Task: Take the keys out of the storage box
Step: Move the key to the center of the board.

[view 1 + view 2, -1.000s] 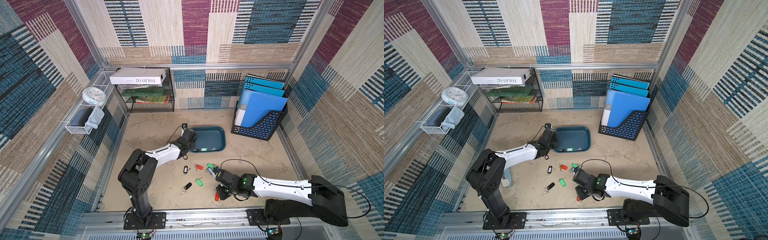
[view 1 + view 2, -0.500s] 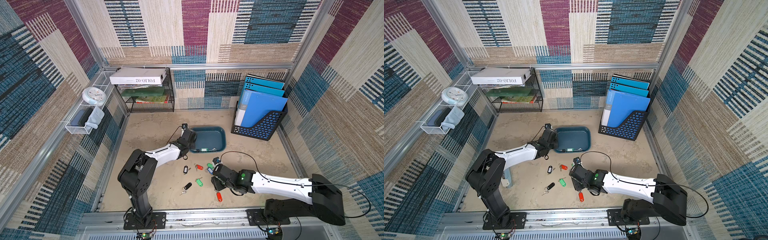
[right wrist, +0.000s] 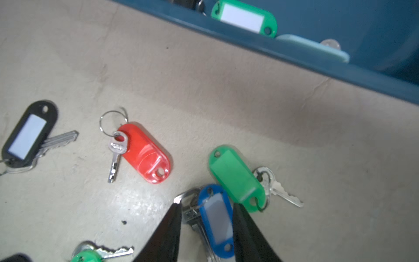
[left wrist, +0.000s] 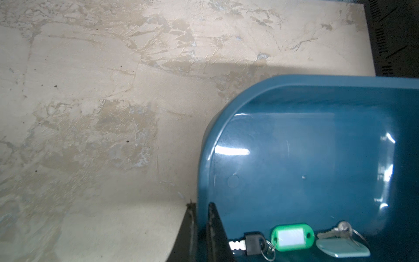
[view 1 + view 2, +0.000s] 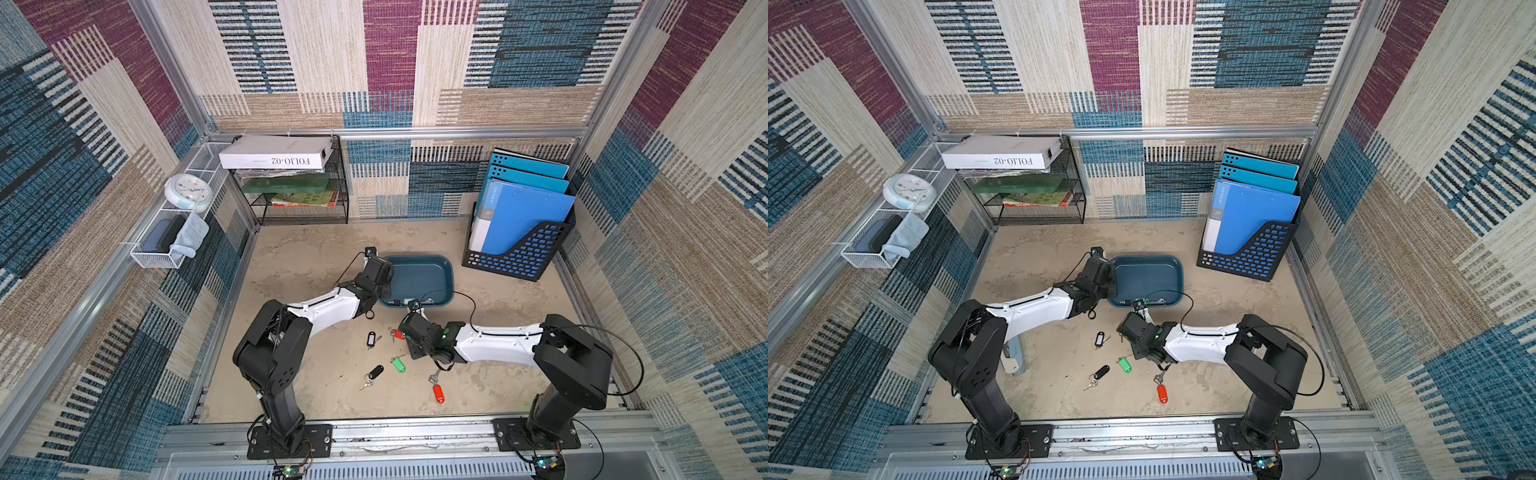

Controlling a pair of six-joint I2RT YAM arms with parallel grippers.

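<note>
- The left tool (image 4: pixel 201 211) was clenched on the storage box (image 5: pixel 419 276), with one finger outside the wall and one inside, at the box's left end in both top views.
- The storage box sat on the table (image 5: pixel 307 257), toward the back and near the black file holder (image 5: pixel 519 259).
- Two keys lay inside the box along its near wall, side by side: a black-headed, green-tagged key (image 4: pixel 292 237) and a pale teal-tagged key (image 4: pixel 342 248).
- The right tool (image 3: pixel 206 205) hung low over the table just in front of the box. It was released, its fingers standing apart.
- A blue-tagged key (image 3: pixel 216 224) lay on the table between those fingers.
- A second green-tagged key (image 3: pixel 238 177) lay against the blue tag.
- Nearby on the table lay a red-tagged key (image 3: pixel 145 154) and a black-tagged key (image 3: pixel 29 133).
- Farther toward the front, in a top view, lay a third green-tagged key (image 5: pixel 399 365), a second black-tagged key (image 5: pixel 376 372) and a second red-tagged key (image 5: pixel 438 392), all outside the box.
</note>
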